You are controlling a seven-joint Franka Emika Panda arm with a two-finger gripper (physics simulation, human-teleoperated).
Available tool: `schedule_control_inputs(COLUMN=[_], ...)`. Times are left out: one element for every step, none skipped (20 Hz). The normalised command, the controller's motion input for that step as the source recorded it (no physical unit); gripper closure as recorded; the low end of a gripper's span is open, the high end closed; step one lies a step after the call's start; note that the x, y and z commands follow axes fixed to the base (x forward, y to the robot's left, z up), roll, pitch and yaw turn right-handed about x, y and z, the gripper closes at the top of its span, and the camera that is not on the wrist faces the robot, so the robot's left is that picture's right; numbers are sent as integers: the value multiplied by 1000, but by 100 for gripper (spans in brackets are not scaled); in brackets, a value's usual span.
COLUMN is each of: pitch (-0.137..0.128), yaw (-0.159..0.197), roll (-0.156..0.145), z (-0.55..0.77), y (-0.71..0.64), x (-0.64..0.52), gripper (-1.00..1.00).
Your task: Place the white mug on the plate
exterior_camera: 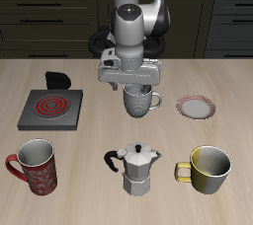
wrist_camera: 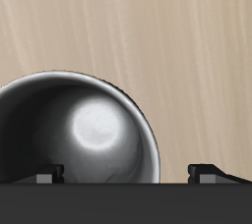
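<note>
The greyish-white ceramic mug with a faint textured pattern stands upright near the middle of the light wooden table, its single handle turned toward the small round white plate with a reddish-pink rim band. The plate lies flat beside the mug, at about the same depth on the table and apart from it, with nothing on it.

The robot's two-finger gripper hangs directly over the mug, fingers pointing down at the rim. In the wrist view the gripper shows two dark fingertips spread fairly wide, one over the mug's open mouth and the other off past its rim, above bare wood; the mug's shiny grey interior fills the space under the first only. The jaws stand open and whether either finger touches the rim cannot be told.

Farther toward the other side of the table sits a square grey stove burner with red rings. Along the near edge stand a red patterned mug, a silver metal moka pot and a yellow mug, each well apart from the white mug.
</note>
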Motion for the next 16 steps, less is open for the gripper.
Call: schedule_control_inputs(pitch=[41,21,9,38,23,9,5,21,36,0,74,32,-10,12,10,-14], yaw=[-17,-26,24,-45,-42,-7,-4,-33,25,0,-81,-51,-31,-51,-23,13], roll=[21,7,35,26,20,33,43,50,75,0,30,77,20,16,62,-10], z=[-250,-116,-171,-286,-187,-122,-248,-277,-330,0,-551,-196,-158,-124,-95,-8], y=[33,11,60,-21,1,27,26,49,114,0,22,101,56,70,127,13], x=[-5,-8,-2,-34,-30,-16,-54,-4,-18,0,-62,-44,-53,-60,-39,-39], gripper=[-100,-100,-100,-100,-100,-100,-100,-100,-100,-100,100,100,100,100,100,100])
